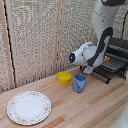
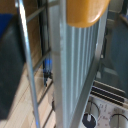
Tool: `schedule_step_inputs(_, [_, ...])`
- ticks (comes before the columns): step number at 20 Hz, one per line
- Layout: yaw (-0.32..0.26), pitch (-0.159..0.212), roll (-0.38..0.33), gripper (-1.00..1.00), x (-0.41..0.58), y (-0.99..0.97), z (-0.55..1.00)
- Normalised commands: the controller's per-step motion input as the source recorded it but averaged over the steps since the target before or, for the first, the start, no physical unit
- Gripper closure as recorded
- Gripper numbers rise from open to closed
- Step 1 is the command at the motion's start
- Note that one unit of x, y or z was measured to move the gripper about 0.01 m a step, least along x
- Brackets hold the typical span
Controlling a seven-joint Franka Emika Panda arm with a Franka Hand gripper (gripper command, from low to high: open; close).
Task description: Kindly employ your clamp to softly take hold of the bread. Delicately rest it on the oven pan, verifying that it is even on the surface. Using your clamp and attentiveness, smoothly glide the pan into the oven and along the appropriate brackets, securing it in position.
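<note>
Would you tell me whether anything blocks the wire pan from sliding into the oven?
Nothing visible does: the dark wire-bar oven pan, carrying the small orange-brown bread, sits at the black toaster oven's front; the blue cup stands clear of it.

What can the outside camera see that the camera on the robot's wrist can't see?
Only the exterior view shows the round patterned plate, the yellow bowl, the blue cup and the white robot arm bending toward the oven at that view's right.

Only the wrist view shows, up close, the oven's dials and a blue gripper finger.

Both show the orange-brown bread on the oven pan, and the wooden table.
</note>
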Motion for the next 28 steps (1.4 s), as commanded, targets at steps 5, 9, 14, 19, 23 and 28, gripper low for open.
schedule_step_inputs(5, [0.045, -0.029, 0.0, 1.0, -0.254, -0.19, 0.12])
schedule_step_inputs(9, [0.013, -0.016, 0.041, 1.0, -0.127, -0.24, 0.2])
schedule_step_inputs(14, [-0.041, -0.01, 0.18, 1.0, 0.039, -0.35, 0.53])
schedule_step_inputs(19, [-0.034, -0.011, 0.206, 1.0, 0.12, -0.35, 0.6])
schedule_step_inputs(23, [-0.009, -0.002, 0.197, 1.0, 0.164, -0.39, 0.64])
schedule_step_inputs(28, [-0.01, 0.0, 0.211, 1.0, 0.035, -0.61, 0.63])
